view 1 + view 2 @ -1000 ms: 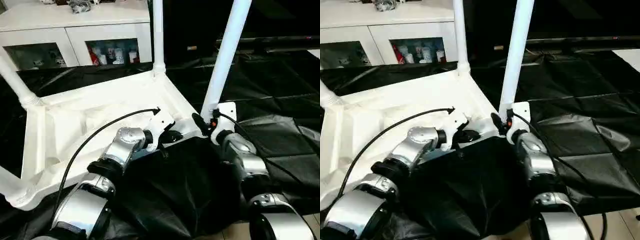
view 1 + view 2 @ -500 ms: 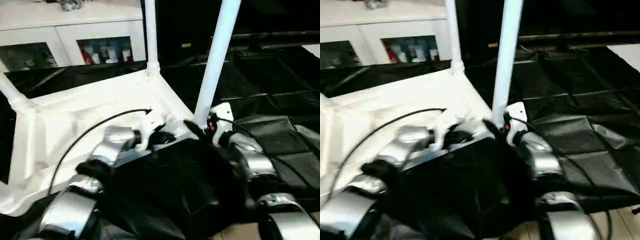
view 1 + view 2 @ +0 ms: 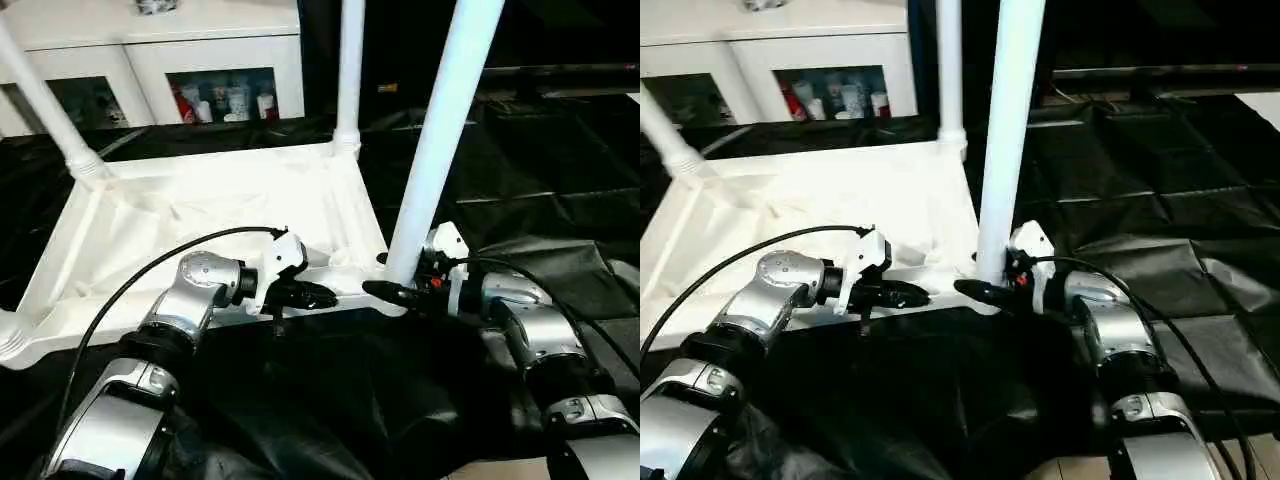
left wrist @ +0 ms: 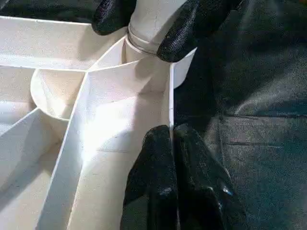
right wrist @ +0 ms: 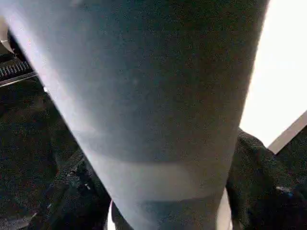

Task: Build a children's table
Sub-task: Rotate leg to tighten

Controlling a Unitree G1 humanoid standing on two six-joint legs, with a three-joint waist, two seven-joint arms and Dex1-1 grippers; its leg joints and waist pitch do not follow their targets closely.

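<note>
At the near corner of the upturned children's table (image 3: 200,225), my right gripper (image 3: 392,291) clasps the base of the leg (image 3: 440,140), steadying it in its socket; my left gripper (image 3: 310,295), fingers pressed together, pins the rim beside it.

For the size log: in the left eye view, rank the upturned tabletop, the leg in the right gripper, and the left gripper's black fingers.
1. Upturned tabletop.
2. Leg in the right gripper; nearness inflates it.
3. Left gripper fingers, smallest.
</note>
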